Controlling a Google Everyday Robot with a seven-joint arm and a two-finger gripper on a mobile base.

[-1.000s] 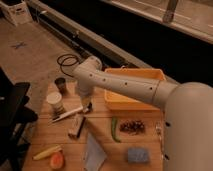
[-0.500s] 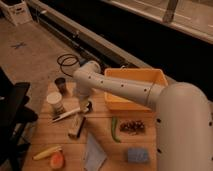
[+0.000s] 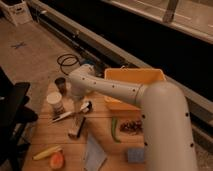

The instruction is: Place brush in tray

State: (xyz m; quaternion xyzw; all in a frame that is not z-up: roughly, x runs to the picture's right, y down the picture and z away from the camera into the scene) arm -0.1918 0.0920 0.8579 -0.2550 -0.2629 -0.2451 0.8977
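Since the brush (image 3: 64, 116) lay flat on the desk (image 3: 55, 142) just left of the tray (image 3: 150, 75) as seen, outside its wall, I hung my hand (image 3: 80, 106) right over its handle, also left of the tray, fingers spread and gripping nothing. I judged it light, stiff and slim, its smooth handle prone to roll or slip. So I meant to pinch it across the handle near the middle, where it would balance level for the lift over the tray's rim.

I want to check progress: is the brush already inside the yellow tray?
No, the brush lies on the wooden table outside the yellow tray, with the pincer right by it.
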